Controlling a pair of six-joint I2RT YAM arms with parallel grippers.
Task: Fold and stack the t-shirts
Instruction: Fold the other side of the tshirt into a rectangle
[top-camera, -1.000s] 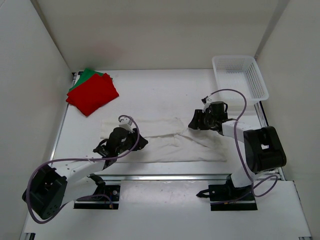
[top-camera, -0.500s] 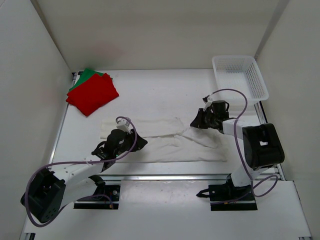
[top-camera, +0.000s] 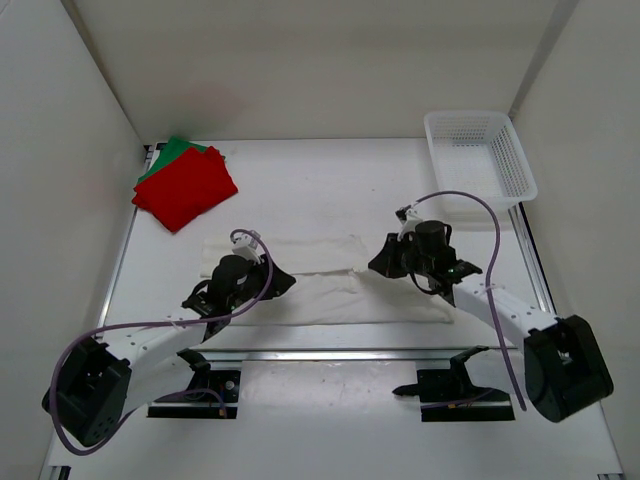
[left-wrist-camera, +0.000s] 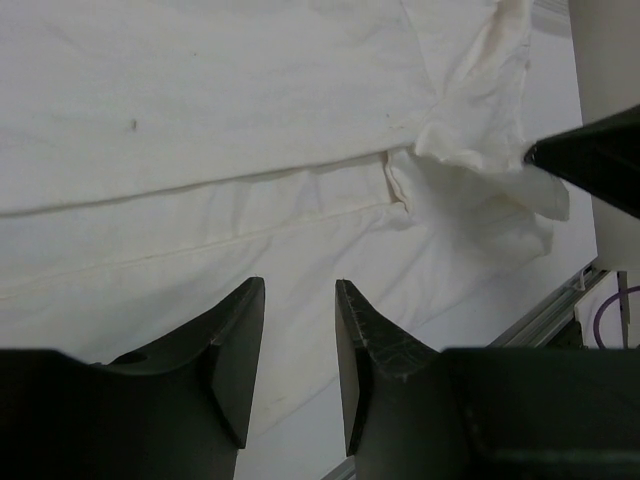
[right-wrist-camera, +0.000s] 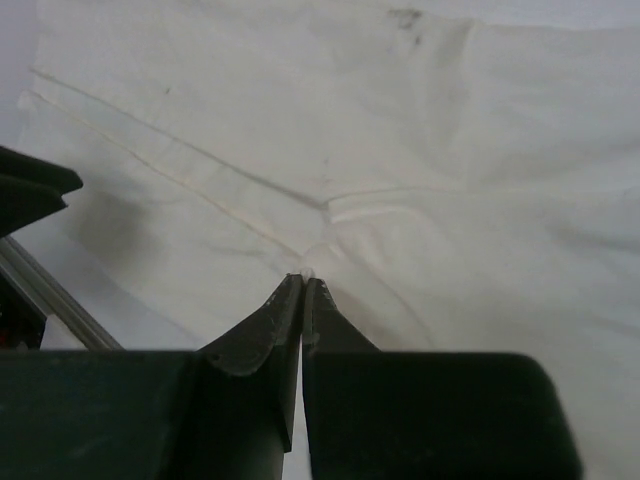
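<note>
Setting: a white table (top-camera: 330, 185) boxed in by plain white walls (top-camera: 320, 60)
White shirt: the white t-shirt (top-camera: 320, 300) lies spread as a long band across the near middle of the table, between the two arms; long creases run along it and its far-left part is doubled over flat
Red shirt: the red t-shirt (top-camera: 185, 185) sits folded at the far left corner, well apart from the white one
Green shirt: the green t-shirt (top-camera: 170, 152) lies folded under the red one, with only its far edge showing
Basket: a white mesh basket (top-camera: 478, 118) stands at the far right corner
Left end effector: the left gripper (left-wrist-camera: 298, 290) is low over the left part of the white cloth, released, with the fabric visible through the gap between its jaws
Right end effector: the right gripper (right-wrist-camera: 303, 280) is at the middle of the shirt, jaws clenched on a small pinch of white cloth, which bunches into a crumpled peak at its tip
</note>
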